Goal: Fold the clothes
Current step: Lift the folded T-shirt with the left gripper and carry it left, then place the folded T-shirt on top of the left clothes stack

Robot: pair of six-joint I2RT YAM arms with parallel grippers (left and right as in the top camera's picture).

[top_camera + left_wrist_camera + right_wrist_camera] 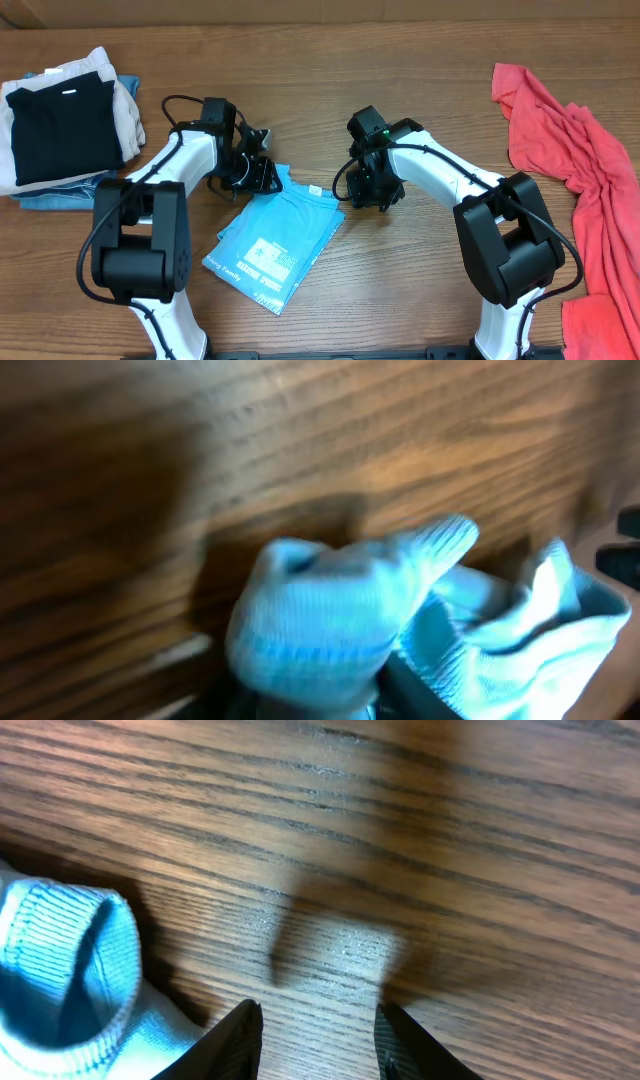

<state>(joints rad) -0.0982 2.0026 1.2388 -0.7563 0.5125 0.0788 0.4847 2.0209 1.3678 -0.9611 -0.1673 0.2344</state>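
A light blue T-shirt [275,235] with white print lies folded into a slanted rectangle between the two arms. My left gripper [260,175] sits at its upper left corner. In the left wrist view a bunched ribbed fold of the T-shirt [330,620] bulges out of the left gripper [320,705], whose jaws are closing on the cloth and mostly hidden by it. My right gripper [373,192] hovers just right of the shirt's upper right corner. The right gripper [318,1045] is open over bare wood, with the shirt's ribbed edge [70,970] to its left. Loose coral-red garments [570,170] lie at the far right.
A stack of folded black, beige and denim-blue pieces [60,130] rests at the left edge of the wooden table [420,60]. The red cloth runs down the right side to the front edge.
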